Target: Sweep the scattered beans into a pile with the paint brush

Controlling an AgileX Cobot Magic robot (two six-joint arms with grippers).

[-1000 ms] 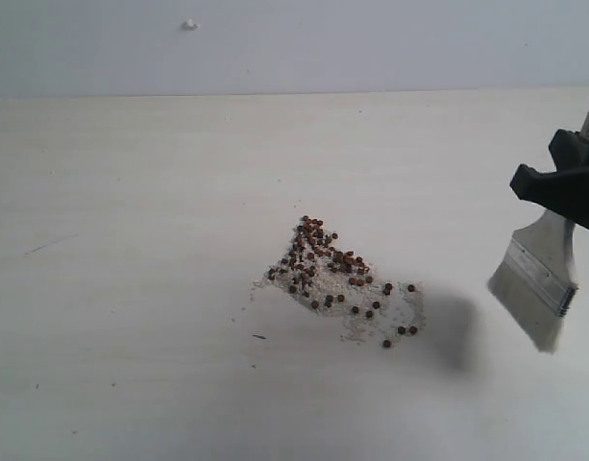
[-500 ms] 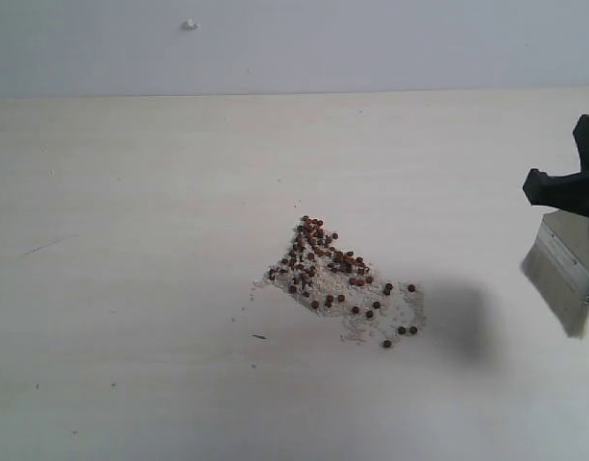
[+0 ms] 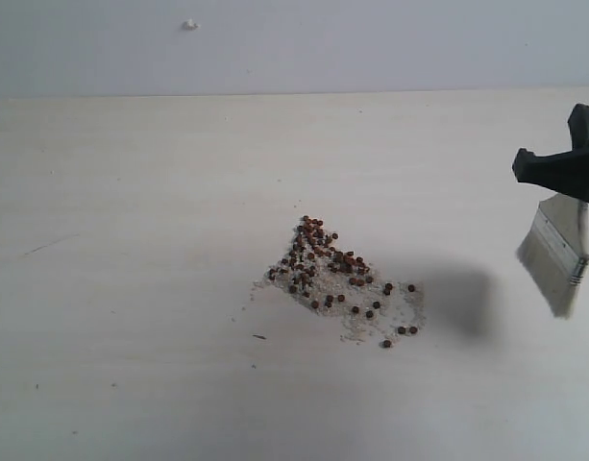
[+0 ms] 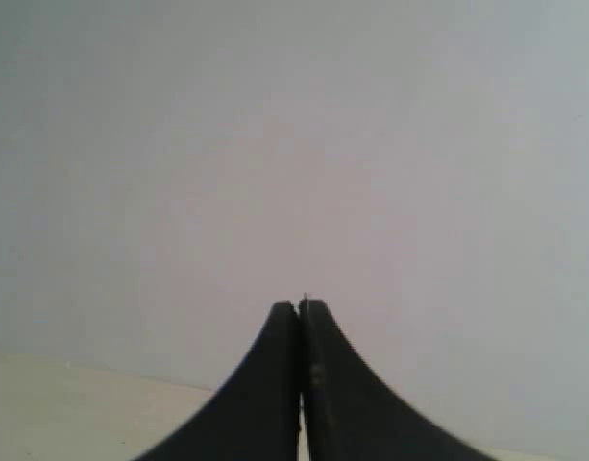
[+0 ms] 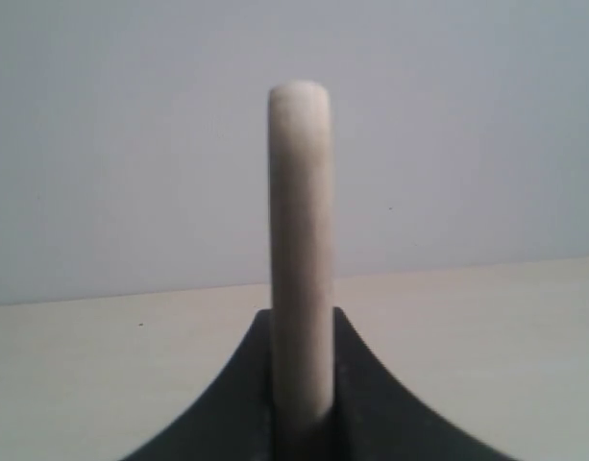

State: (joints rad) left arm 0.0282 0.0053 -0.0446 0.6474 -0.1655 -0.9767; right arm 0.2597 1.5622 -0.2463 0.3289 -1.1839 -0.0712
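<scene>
Small reddish-brown beans (image 3: 332,279) lie mid-table among whitish crumbs. They are densest in a pile (image 3: 313,252) at the upper left and trail off loosely toward the lower right (image 3: 400,329). The paint brush (image 3: 555,257) hangs in the air at the right edge, bristles down, well right of the beans and clear of the table. My right gripper (image 3: 568,187) is shut on its cream handle (image 5: 300,240), which stands up between the black fingers (image 5: 371,384). My left gripper (image 4: 300,305) is shut on nothing, faces a plain wall, and does not show in the exterior view.
The pale wooden table (image 3: 131,240) runs back to a grey wall with a small white mark (image 3: 189,24). The brush casts a shadow (image 3: 462,303) just right of the beans.
The right gripper has carried the brush to the right and a little higher, away from the beans. The beans have not moved, and neither has the left gripper.
</scene>
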